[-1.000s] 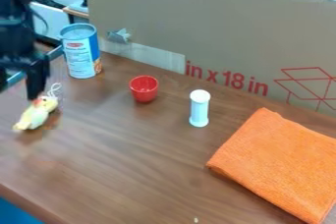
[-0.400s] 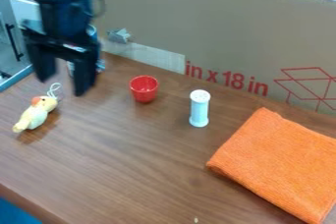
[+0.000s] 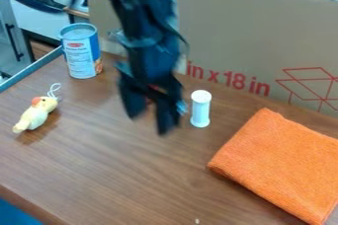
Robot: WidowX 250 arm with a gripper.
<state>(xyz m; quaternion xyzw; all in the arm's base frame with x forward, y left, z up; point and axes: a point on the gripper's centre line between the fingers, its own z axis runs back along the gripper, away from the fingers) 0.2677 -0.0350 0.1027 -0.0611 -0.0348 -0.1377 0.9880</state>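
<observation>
While the open pincer [image 3: 148, 123] hangs above, brown wood [image 3: 105, 169] meets an upright cardboard panel [image 3: 244, 36].

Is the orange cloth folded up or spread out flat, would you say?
Folded: the orange cloth lies as a thick pad with layered, rounded edges.

Red "in x 18 in" on cardbd. [image 3: 257, 36]; can lbl. [image 3: 80, 61] illeg.

The front middle of the table [image 3: 119, 169] provides open passage between the bird-shaped toy [image 3: 35, 114] at left and the folded orange cloth [image 3: 277, 162] at right. The white cylinder [image 3: 200, 109] obstructs the route rightward from the pincer [image 3: 147, 123]; the can [image 3: 81, 51] and cardboard panel [image 3: 244, 36] limit clearance at the rear.
</observation>
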